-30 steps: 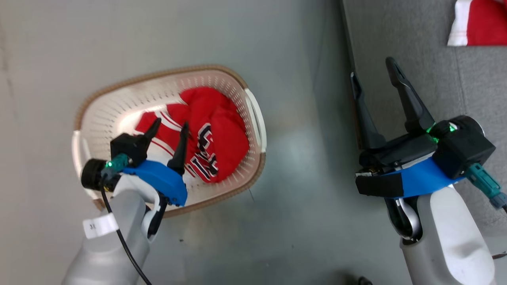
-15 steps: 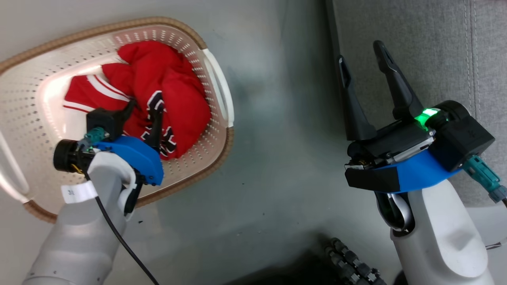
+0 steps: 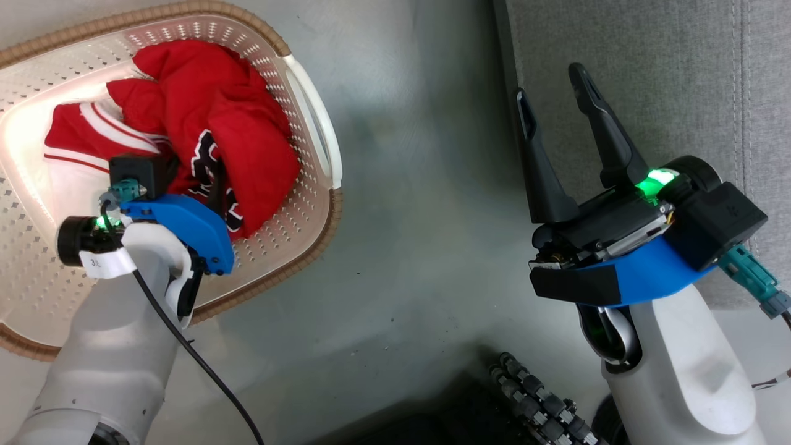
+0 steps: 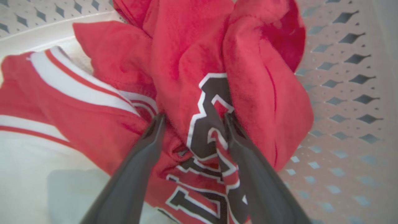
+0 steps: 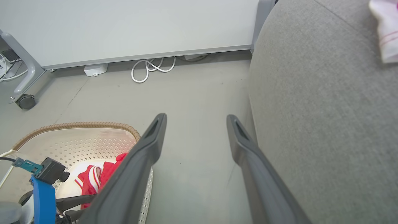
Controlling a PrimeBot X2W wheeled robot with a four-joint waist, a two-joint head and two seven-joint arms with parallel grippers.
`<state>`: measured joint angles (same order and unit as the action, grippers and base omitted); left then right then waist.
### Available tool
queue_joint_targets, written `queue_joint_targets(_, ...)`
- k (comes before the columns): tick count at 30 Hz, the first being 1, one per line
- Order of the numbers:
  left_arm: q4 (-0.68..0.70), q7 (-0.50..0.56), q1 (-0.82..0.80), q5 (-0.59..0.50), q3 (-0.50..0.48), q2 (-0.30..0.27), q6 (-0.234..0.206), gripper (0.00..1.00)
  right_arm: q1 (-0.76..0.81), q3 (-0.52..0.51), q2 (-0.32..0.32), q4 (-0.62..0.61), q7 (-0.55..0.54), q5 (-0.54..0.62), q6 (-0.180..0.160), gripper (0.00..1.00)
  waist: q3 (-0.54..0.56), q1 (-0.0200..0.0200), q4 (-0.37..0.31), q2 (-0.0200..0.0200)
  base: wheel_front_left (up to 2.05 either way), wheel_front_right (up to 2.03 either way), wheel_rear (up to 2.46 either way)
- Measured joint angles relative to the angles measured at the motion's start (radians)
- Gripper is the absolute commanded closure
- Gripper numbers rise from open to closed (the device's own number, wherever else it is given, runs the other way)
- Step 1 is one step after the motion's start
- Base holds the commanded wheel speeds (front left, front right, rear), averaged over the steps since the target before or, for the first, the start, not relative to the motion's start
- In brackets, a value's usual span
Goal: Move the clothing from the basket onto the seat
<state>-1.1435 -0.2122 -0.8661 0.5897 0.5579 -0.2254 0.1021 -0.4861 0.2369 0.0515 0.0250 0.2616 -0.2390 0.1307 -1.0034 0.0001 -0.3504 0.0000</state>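
A red jersey (image 3: 247, 148) lies crumpled in a cream perforated basket (image 3: 290, 210) on a grey floor (image 3: 401, 259). Its black lettering with white outlines is folded over and cannot be read; red-and-white striped trim (image 4: 77, 84) shows along one edge. The left gripper (image 4: 194, 118) reaches down into the basket, its two dark fingers spread apart with the tips pressed into the cloth on either side of a raised fold of the lettered part, not pinching it. A small white tag (image 3: 104, 264) on the left forearm carries marks too small to read. The right gripper (image 3: 550, 83) hangs above the floor at the edge of the large grey seat (image 3: 649, 62), fingers wide apart and holding nothing. A pale cloth (image 5: 385, 31) with faint red stripes rests on the seat. Beyond the basket stands a pale partition panel (image 5: 140, 28) on a black caster (image 5: 25, 101), with a looped white cable (image 5: 149, 67) at its foot. A black wheel with rollers, part of the robot's own base, shows on the floor.
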Motion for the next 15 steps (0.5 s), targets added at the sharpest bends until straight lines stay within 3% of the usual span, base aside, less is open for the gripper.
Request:
queue_joint_targets(10,-0.060,0.012,-0.028,0.019,0.000,0.020,0.004,0.00,0.019,0.002,0.000,-0.011,0.000,-0.003,0.000,0.00,-0.009,-0.0001,0.003,0.0000,0.00,0.00,0.00)
queue_joint_targets(11,-0.063,0.013,-0.032,0.021,0.000,0.022,0.005,0.27,0.019,0.002,0.000,-0.010,0.000,-0.003,0.000,0.00,-0.010,-0.0001,0.003,0.0000,0.00,0.00,0.00)
queue_joint_targets(12,-0.066,0.014,-0.036,0.025,0.002,0.023,0.008,0.67,0.019,0.002,0.000,-0.010,0.000,-0.005,0.000,0.00,-0.010,-0.0001,0.003,0.0000,0.00,0.00,0.00)
queue_joint_targets(13,-0.068,0.016,-0.039,0.026,0.004,0.025,0.011,1.00,0.019,0.002,0.000,-0.010,0.000,-0.007,0.000,0.00,-0.010,-0.0001,0.003,0.0000,0.00,0.00,0.00)
queue_joint_targets(15,-0.074,0.021,-0.040,0.027,0.008,0.028,0.013,1.00,0.019,0.003,0.000,-0.008,0.000,-0.009,0.000,0.00,-0.009,-0.0001,0.003,0.0000,0.00,0.00,0.00)
